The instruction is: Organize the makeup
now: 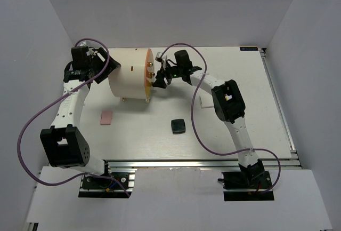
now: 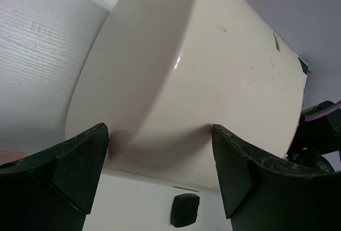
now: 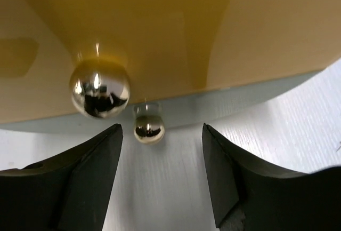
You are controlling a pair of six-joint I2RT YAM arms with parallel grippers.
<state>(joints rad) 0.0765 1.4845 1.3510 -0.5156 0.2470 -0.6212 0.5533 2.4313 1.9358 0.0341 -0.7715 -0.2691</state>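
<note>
No lettering is legible; the blue sticker (image 1: 248,49) on the table (image 1: 256,113) is too small to read

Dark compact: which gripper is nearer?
Right. The right gripper sits at the orange front of the cream cylinder, just beyond the dark compact. The left gripper is at the cylinder's back end, farther off.

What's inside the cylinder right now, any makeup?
The inside is hidden: the cylinder has an opaque cream wall, and its orange front, with gold knobs, looks shut. A pink pad and a dark compact lie outside on the table.
</note>
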